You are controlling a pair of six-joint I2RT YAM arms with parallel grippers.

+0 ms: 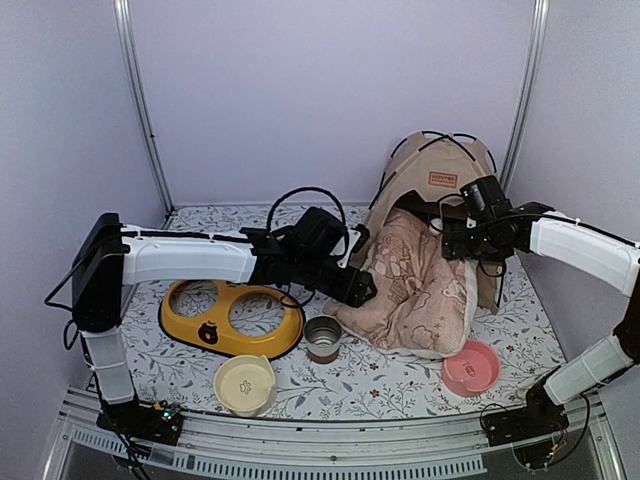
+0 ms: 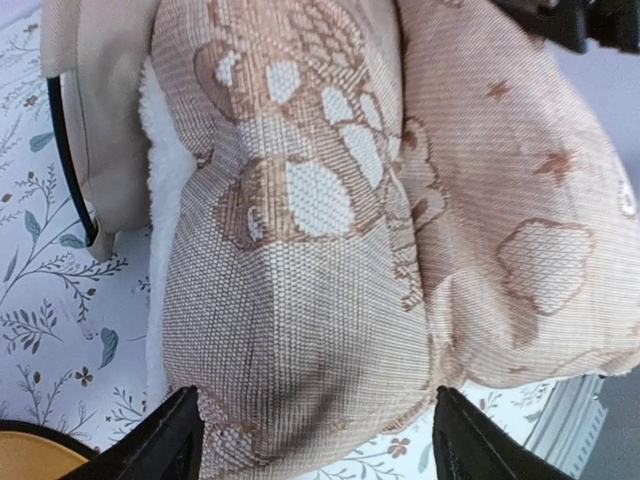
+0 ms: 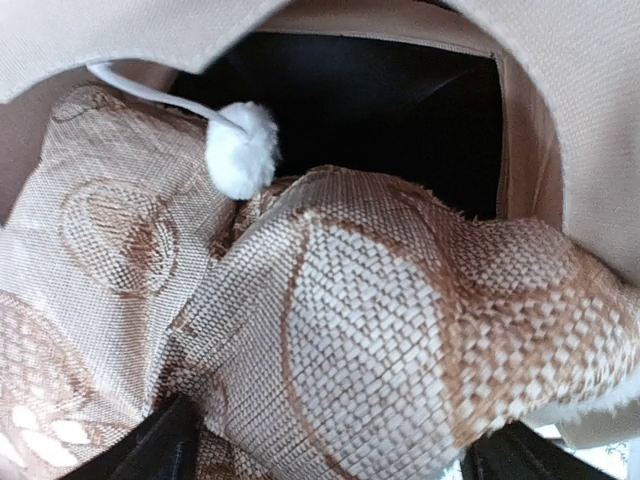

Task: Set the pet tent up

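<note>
The left arm rises from its base at the near left corner, bends at the shoulder and reaches level to the right across the table [image 1: 190,225]. The left gripper [image 1: 360,288] sits at the left edge of the patterned cushion [image 1: 415,290]. In the left wrist view its fingers [image 2: 165,445] stand wide apart, with the cushion's bulging end between them and neither pad clearly pressing it. In front of this arm lie a yellow double feeder [image 1: 230,318], a cream bowl [image 1: 245,385] and a metal cup [image 1: 322,338].

The pet tent [image 1: 440,165] stands at the rear right, against the back wall, beyond and to the right of the left gripper. Its black poles [image 1: 425,140] cross over the top and its brown label patch [image 1: 443,179] faces forward. The cushion spills out of the tent's opening toward the near edge. In the left wrist view a flap of tent fabric and one pole lie just beside the cushion.

The right arm climbs from its base at the near right corner, folds at the elbow by the right wall and reaches left. The right gripper [image 1: 447,240] is at the tent's mouth, just under the label. Its fingers [image 3: 150,450] are spread wide around a raised fold of cushion. The white pom-pom [image 3: 242,150] hangs on its string from the tent's edge, touching the cushion, with the dark interior behind. A pink bowl [image 1: 470,367] sits near the front right.
</note>
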